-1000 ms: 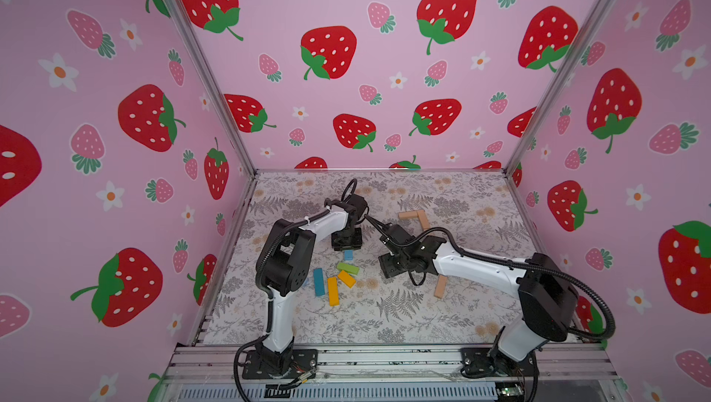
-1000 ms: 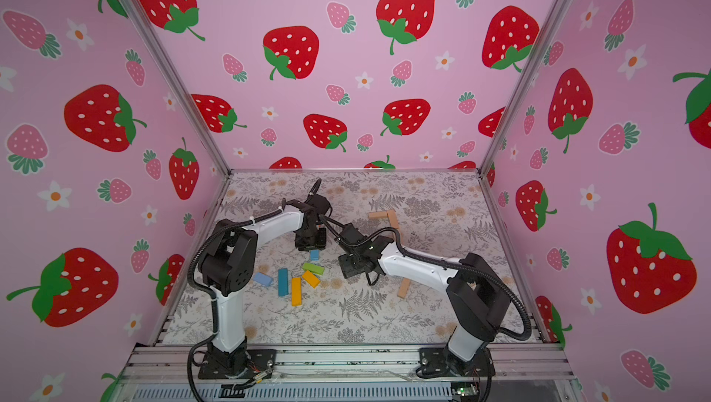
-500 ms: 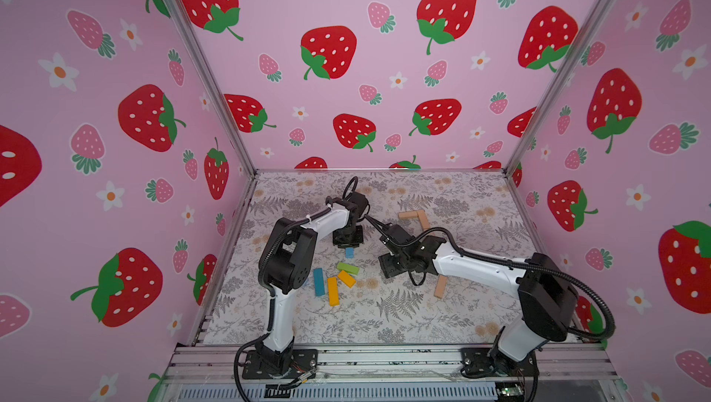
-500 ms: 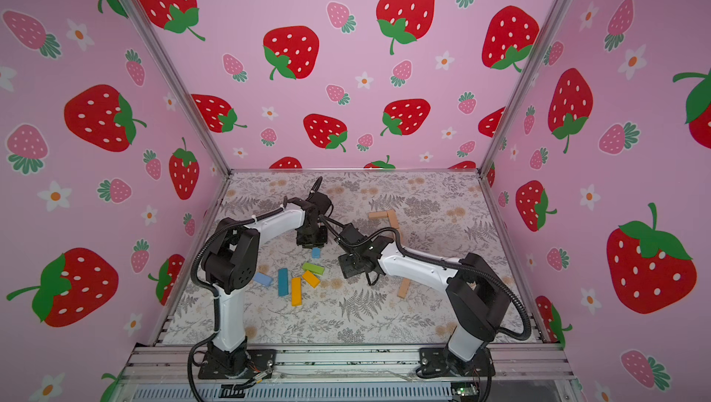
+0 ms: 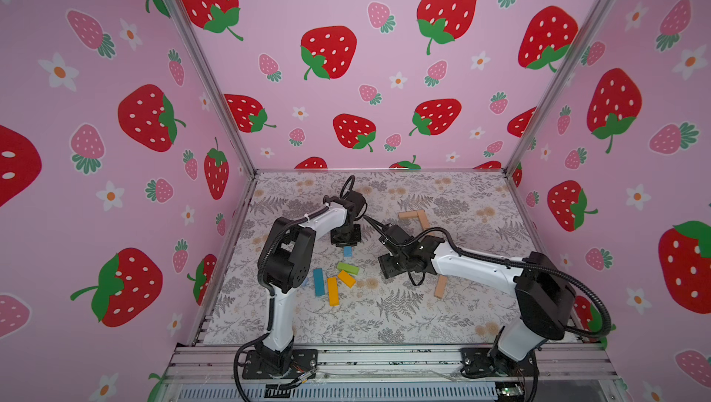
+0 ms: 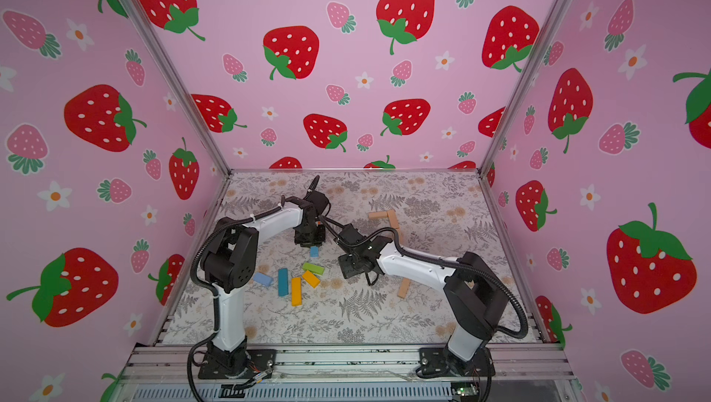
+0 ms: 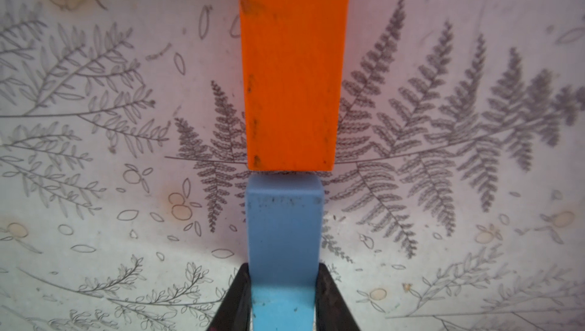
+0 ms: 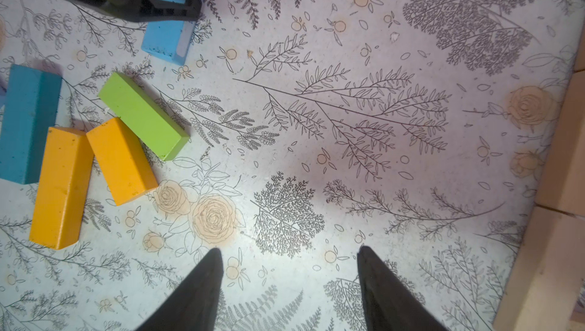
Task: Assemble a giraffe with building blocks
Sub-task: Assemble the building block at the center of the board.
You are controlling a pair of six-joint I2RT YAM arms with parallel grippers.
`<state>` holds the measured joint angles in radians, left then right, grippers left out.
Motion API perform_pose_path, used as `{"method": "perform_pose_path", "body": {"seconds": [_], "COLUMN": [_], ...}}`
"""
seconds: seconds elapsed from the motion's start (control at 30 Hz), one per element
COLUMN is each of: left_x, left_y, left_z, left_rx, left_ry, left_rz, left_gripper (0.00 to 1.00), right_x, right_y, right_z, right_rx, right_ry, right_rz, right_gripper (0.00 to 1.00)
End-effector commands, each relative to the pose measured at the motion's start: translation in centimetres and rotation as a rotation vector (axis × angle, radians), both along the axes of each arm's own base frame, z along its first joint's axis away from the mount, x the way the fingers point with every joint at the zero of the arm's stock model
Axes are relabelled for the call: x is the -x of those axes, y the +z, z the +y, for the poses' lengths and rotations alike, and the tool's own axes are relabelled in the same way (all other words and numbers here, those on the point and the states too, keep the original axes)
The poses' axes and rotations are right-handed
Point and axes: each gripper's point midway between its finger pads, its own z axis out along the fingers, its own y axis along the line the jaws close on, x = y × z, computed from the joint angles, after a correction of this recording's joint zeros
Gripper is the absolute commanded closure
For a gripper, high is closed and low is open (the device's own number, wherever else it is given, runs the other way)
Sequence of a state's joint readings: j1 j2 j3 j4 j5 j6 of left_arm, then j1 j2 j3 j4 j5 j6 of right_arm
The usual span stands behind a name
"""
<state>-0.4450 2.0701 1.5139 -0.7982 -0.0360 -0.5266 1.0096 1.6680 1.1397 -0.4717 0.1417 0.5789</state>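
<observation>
My left jaws are pinched onto the light-blue painted wooden bar (image 7: 285, 225), which lies end-to-end with the orange painted wooden bar (image 7: 291, 76), long axes aligned. My right jaws gape empty, farther from it.

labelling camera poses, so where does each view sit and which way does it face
Top views: high in front, facing down at the fern-printed table mat; left arm and right arm show whole.
Left wrist: looks down past the left end effector, shut on a light blue wooden block meeting an orange wooden block.
Right wrist: looks down past the open right end effector at the mat.
Shared: every view shows that light blue wooden block.
</observation>
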Motion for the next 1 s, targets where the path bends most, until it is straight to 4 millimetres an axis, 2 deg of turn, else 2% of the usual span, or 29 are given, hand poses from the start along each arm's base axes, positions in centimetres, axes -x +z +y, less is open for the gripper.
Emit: {"method": "perform_pose_path", "body": {"seconds": [0.0, 0.3, 0.63, 0.97], "left_x": [-0.27, -0.51, -0.71, -0.90], "left_y": [-0.15, -0.30, -0.22, 0.05], "left_z": [-0.11, -0.35, -0.15, 0.30], "left_rx": [-0.004, 0.002, -0.010, -0.012], "left_ry": [-0.002, -0.009, -0.012, 0.000], "left_rz": [0.022, 0.028, 0.029, 0.023], "left_gripper": [0.74, 0.67, 0.66, 0.70], "right_x": [-0.56, -0.59, -0.63, -0.64], "right_y": [0.18, 0.06, -0.04, -0.08], "right_z": [0.06, 0.14, 0.21, 0.20], "right_rx": [0.004, 0.007, 0.008, 0.010], "right_ry": [-0.021, -0.021, -0.018, -0.017], "right_rz": [-0.003, 0.000, 0.002, 0.003], "right_gripper": [0.32, 0.32, 0.32, 0.32]}}
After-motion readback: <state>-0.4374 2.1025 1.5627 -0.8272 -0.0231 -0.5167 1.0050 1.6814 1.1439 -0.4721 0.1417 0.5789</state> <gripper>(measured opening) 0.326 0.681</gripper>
